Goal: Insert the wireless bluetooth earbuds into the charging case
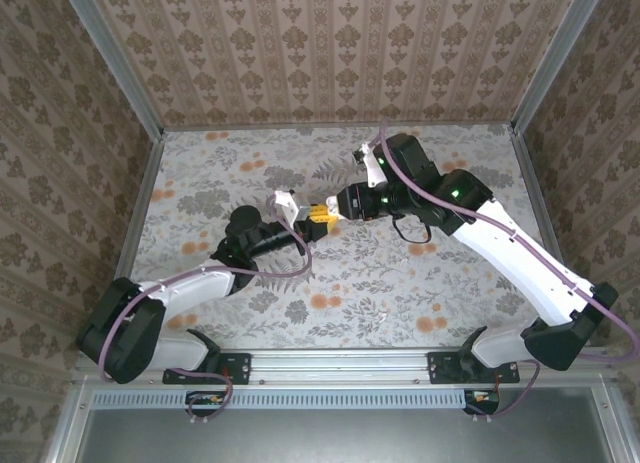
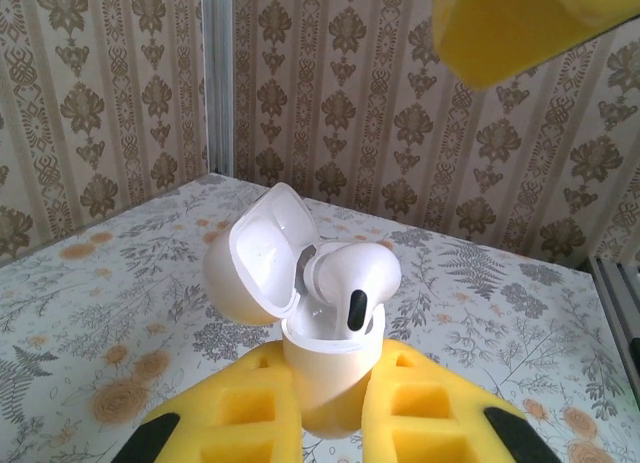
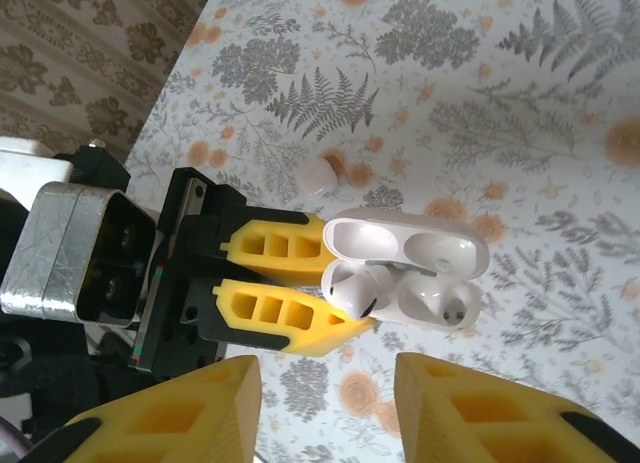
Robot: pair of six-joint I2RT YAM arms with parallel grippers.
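Gripping the charging case by its base, the left pincer is clamped shut on it with the lid swung open. One earbud sits in the near well but stands proud, seemingly not pressed home. The right pincer hovers just before the case, fingers apart and empty. A small white piece lies on the surface beyond the left pincer; it may be the second earbud, not yet inserted, though I cannot tell.

No legible text, label or number
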